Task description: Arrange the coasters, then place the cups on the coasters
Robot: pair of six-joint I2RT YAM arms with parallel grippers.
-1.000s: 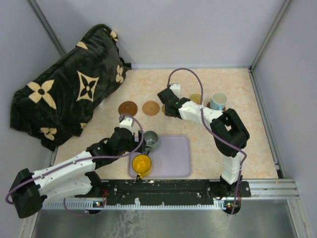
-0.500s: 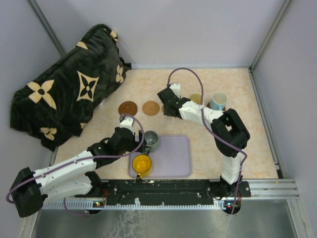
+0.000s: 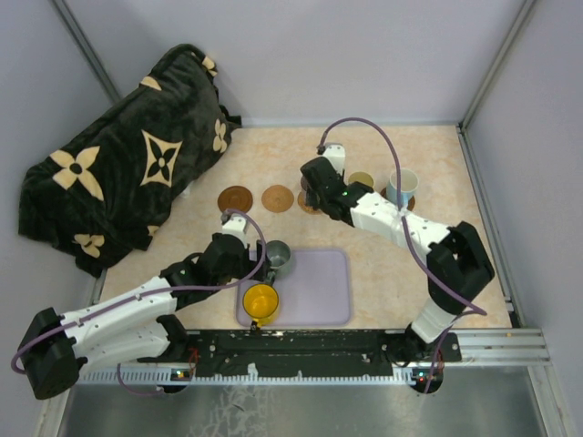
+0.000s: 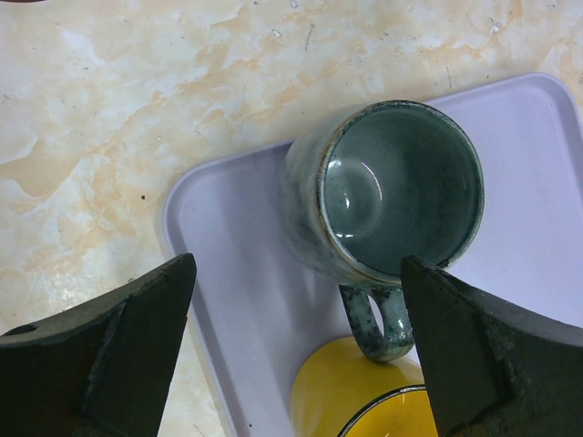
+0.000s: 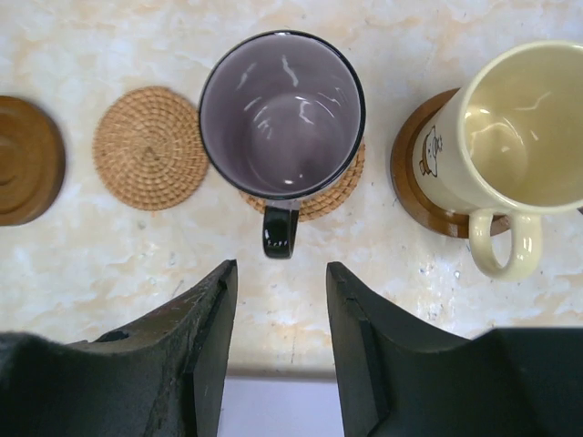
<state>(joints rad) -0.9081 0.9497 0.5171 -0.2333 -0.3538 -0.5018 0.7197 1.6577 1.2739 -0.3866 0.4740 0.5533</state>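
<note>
Marble-look tabletop [image 3: 383, 291] with grey walls round it, and a black flowered blanket [image 3: 127, 164] heaped at the back left. We've got the left gripper [image 4: 296, 350] spread as wide as it goes over the lavender tray [image 4: 228, 300]. The grey-green cup [image 4: 392, 182] stands upright just past the fingertips, handle pointing back into the gap. The yellow cup [image 4: 351, 401] sits partly below the right finger, right by that handle, and neither finger touches a cup as far as we can see. Our right gripper [image 5: 281, 278] has its fingers parted with nothing between them. The purple-grey cup [image 5: 281, 114] is straight ahead of the tips on a woven coaster [image 5: 323, 196], handle aimed at the gap but clear of it. Out past the right finger the cream cup [image 5: 510, 127] stands on a dark wooden coaster [image 5: 410, 182]. Past the left finger lie a second woven coaster [image 5: 148, 147] and then a bare dark coaster [image 5: 27, 159]. From above, the light blue cup [image 3: 402, 185] is further right of the cream one.
</note>
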